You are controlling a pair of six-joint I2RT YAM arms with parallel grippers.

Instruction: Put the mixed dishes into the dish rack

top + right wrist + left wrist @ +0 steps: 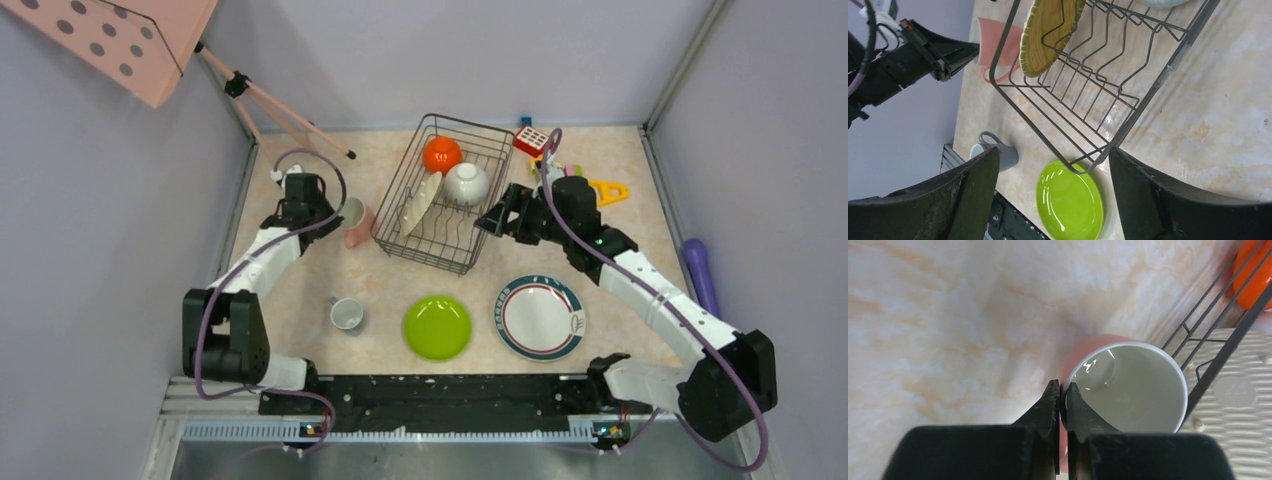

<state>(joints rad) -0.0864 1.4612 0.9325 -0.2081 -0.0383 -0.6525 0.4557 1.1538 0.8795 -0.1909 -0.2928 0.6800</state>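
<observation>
Orange bowl [1248, 275] mostly off-frame.

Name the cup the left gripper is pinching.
The pink cup with white inside, beside the dark wire rack; the left gripper clamps its rim. The grey handled cup stands apart, the white bowl in the rack.

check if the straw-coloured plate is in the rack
In: straw-coloured plate stands on edge inside the dish rack, between its prongs.

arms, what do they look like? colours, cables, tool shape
The left arm and right arm both have white links between chunky black joints, with a purple cable looping along each. The left tool has slim, tapered black fingers; the right tool shows broad, matte black fingers.
</observation>
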